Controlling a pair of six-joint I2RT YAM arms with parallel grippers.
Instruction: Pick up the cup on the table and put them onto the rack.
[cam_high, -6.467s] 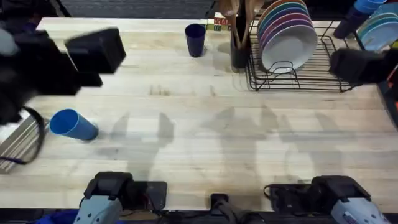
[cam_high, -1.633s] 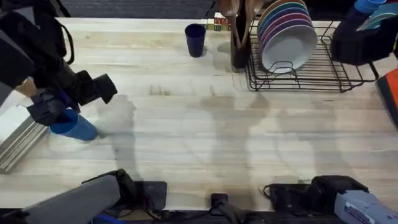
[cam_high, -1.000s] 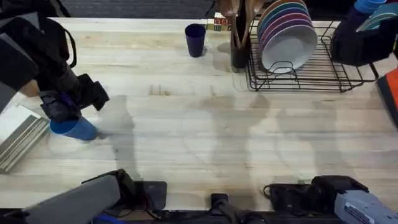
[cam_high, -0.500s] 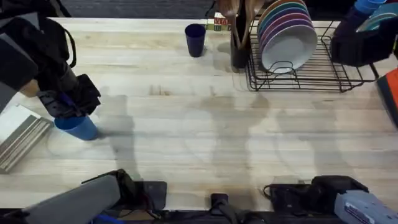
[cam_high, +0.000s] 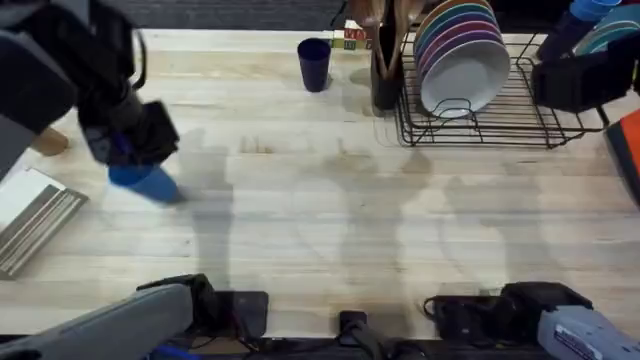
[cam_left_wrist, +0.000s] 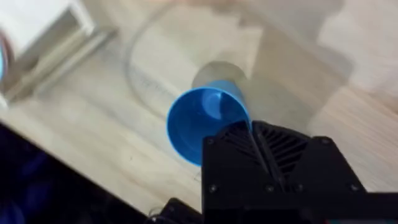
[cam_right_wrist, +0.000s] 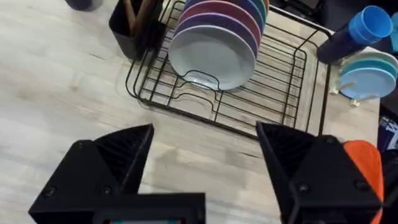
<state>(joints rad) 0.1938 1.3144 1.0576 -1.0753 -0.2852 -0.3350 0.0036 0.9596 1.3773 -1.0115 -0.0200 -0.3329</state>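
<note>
Taking the rack (cam_high: 500, 110) as the landmark, the account is running from the far left of the table (cam_high: 330, 220) across to it.

Farthest from the rack, at the table's left edge, a ridged metal tray (cam_high: 35, 225) is lying flat on the wood. Just rackward of it, the left gripper (cam_high: 135, 150) is hanging over the light blue cup (cam_high: 145, 182), which is sitting tilted at the gripper's tip with its body slanting toward the rack side. In the left wrist view the same light blue cup (cam_left_wrist: 208, 124) is showing its open mouth, and a black finger (cam_left_wrist: 273, 162) is pressing against its rim; the gripper appears to be clamped on that rim, with the cup's base lifted clear of the wood and casting a round shadow beneath.

Closer to the rack, at the table's back edge, the navy cup (cam_high: 314, 64) is standing upright, well apart from the rack's left side. Touching the rack's left end, a dark utensil holder (cam_high: 385, 75) is standing with wooden handles rising from it.

The rack itself is holding a row of upright coloured plates (cam_high: 460, 55). The right gripper (cam_right_wrist: 205, 168) is hovering spread wide and holding nothing, at the rack's right end.
</note>
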